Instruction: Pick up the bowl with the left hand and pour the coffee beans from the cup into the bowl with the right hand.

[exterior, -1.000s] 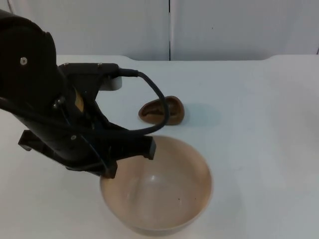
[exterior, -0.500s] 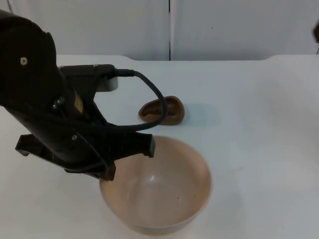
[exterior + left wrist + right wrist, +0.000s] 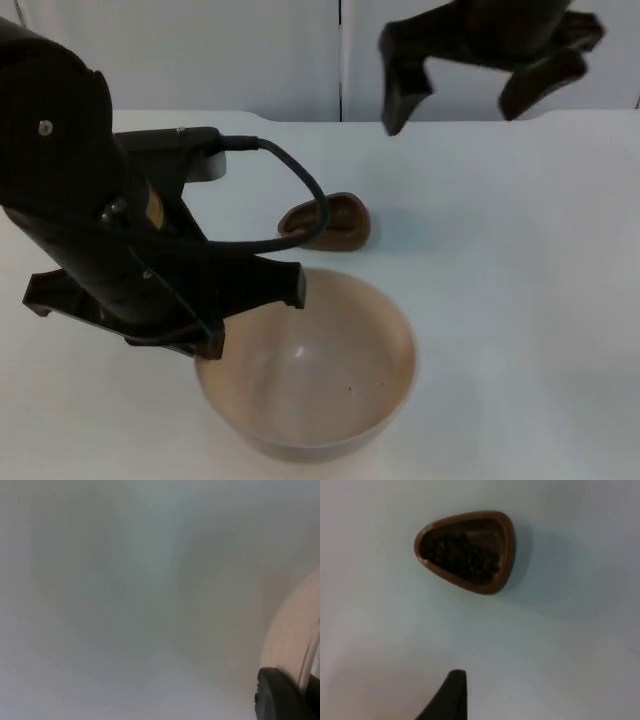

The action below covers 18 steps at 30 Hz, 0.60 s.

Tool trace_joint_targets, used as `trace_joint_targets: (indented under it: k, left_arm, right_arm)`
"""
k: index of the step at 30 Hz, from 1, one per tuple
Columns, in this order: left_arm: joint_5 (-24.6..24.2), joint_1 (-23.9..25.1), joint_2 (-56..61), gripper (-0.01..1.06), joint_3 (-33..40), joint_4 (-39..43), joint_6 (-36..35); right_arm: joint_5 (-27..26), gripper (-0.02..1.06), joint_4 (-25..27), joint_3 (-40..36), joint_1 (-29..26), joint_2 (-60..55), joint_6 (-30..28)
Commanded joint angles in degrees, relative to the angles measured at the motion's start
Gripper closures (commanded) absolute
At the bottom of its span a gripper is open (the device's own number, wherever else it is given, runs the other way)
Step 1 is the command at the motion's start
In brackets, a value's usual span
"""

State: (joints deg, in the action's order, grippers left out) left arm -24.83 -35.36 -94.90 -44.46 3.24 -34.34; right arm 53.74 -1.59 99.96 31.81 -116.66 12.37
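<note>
Jaws: left gripper (image 3: 215,335) clamped on the bowl (image 3: 310,375) rim at nine o'clock, right gripper (image 3: 455,85) spread wide. Newly arrived over the far table (image 3: 520,250), at one o'clock from the cup (image 3: 328,221) of coffee beans (image 3: 462,555). Bowl secured, slightly shifted; cup grasp judged next.

Left gripper (image 3: 215,325) low over the table, clamped — right gripper (image 3: 462,88) high, fingers (image 3: 400,85) spread.
</note>
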Motion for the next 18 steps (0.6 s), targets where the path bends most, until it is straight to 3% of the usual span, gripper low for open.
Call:
trace_joint_targets:
  k: [1, 4, 10, 18]
  left_arm:
    - [-0.1, 0.0, 0.0, 1.05, 0.2, 0.6, -0.8]
    - [-0.1, 0.0, 0.0, 1.05, 0.2, 0.6, -0.8]
    - [-0.1, 0.0, 0.0, 1.05, 0.2, 0.6, -0.8]
    - [0.1, 0.0, 0.0, 1.05, 0.2, 0.6, -1.1]
  right_arm:
    - [2.4, 0.02, -1.9, 4.0, 1.0, -3.0, 2.0]
    - [6.6, 0.06, -2.8, 14.5, 2.0, -10.5, 3.5]
    - [11.1, 0.1, -3.2, 25.8, 2.0, -19.6, 5.0]
    - [9.7, 0.14, -5.1, 31.0, 2.2, -25.0, 7.5]
